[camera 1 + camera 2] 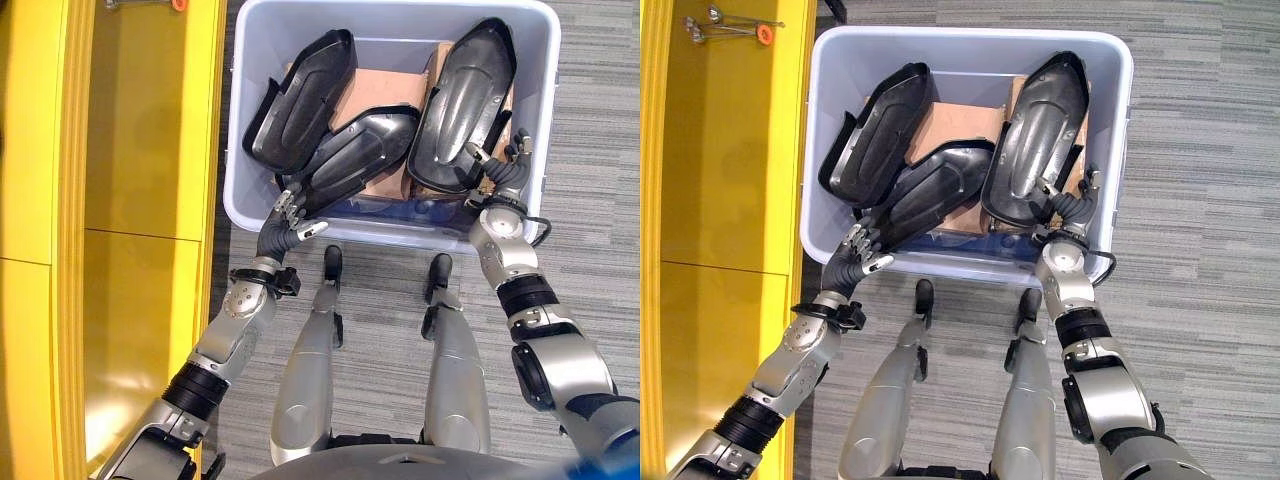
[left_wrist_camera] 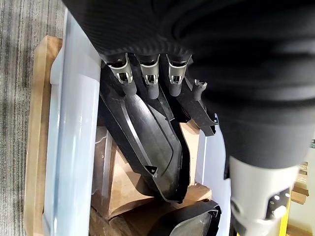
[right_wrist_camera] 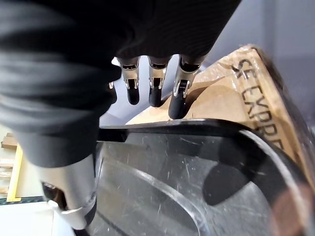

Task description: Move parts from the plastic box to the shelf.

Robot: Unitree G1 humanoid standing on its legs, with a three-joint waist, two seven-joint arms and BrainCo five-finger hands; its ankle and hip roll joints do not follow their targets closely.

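You see a pale lilac-grey plastic box (image 1: 250, 120) holding glossy black parts (image 1: 468, 95) over brown cardboard (image 1: 378, 88). The shelf (image 1: 150, 150) along its left edge is bright yellow; the floor (image 1: 590, 150) is grey, finely striped carpet.

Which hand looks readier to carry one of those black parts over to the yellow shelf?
Probably the left hand: it is at the middle black part, and the yellow shelf lies on its side.

Brown cardboard (image 1: 385, 85) under black parts (image 1: 470, 100) — mostly hidden, print cut off
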